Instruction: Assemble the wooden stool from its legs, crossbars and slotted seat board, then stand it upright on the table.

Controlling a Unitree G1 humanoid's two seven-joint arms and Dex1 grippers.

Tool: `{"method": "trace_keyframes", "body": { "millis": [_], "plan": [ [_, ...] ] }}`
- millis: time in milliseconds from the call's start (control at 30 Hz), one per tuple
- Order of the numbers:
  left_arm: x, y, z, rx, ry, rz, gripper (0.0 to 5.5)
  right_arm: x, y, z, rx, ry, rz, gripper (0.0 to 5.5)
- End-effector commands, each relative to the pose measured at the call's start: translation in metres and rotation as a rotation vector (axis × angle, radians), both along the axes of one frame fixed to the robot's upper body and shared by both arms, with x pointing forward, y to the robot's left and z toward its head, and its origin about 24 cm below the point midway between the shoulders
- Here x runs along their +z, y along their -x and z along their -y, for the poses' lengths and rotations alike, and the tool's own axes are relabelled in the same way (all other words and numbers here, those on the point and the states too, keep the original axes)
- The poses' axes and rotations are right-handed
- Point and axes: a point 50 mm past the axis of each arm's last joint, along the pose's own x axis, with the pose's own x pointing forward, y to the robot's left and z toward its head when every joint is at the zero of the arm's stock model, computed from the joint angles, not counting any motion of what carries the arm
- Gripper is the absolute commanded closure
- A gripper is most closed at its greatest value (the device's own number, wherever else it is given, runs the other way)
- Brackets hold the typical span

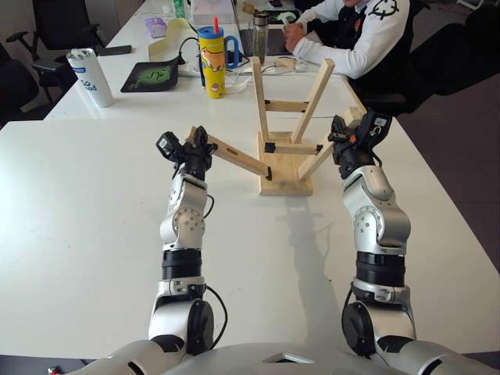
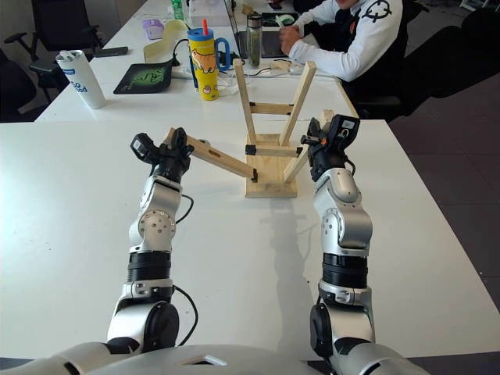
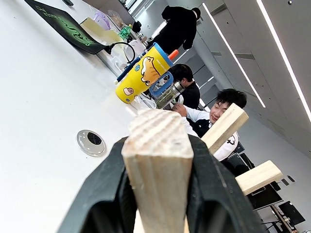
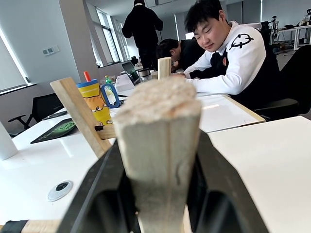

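Eye views: the wooden stool sits upside down on the table, seat board flat (two legs splay outward), left gripper clamped on the left splayed leg, right gripper on the right splayed leg. Left wrist view: black fingers squeeze that leg's end. Right wrist view: the same grasp there.

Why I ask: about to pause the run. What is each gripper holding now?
Left gripper: shut on one stool leg.
Right gripper: shut on another stool leg.
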Motion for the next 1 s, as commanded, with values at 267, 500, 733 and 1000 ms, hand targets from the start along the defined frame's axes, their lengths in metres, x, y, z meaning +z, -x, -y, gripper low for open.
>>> {"method": "trace_keyframes", "body": {
  "millis": [267,500,733,1000],
  "plan": [
    [-0.019,0.027,0.011,0.002,-0.036,-0.177,4.47,-0.011,0.001,0.000,-0.004,-0.013,-0.055,4.47],
    [-0.028,0.030,0.027,-0.028,-0.081,-0.228,4.47,-0.010,0.001,-0.001,-0.006,-0.010,-0.052,4.47],
    [-0.030,0.018,0.034,-0.029,-0.038,-0.248,4.47,-0.011,0.002,-0.002,-0.003,-0.010,-0.053,4.47],
    [-0.030,0.019,0.039,-0.062,-0.048,-0.259,4.47,-0.012,0.002,-0.001,-0.006,-0.011,-0.055,4.47]
  ]
}}
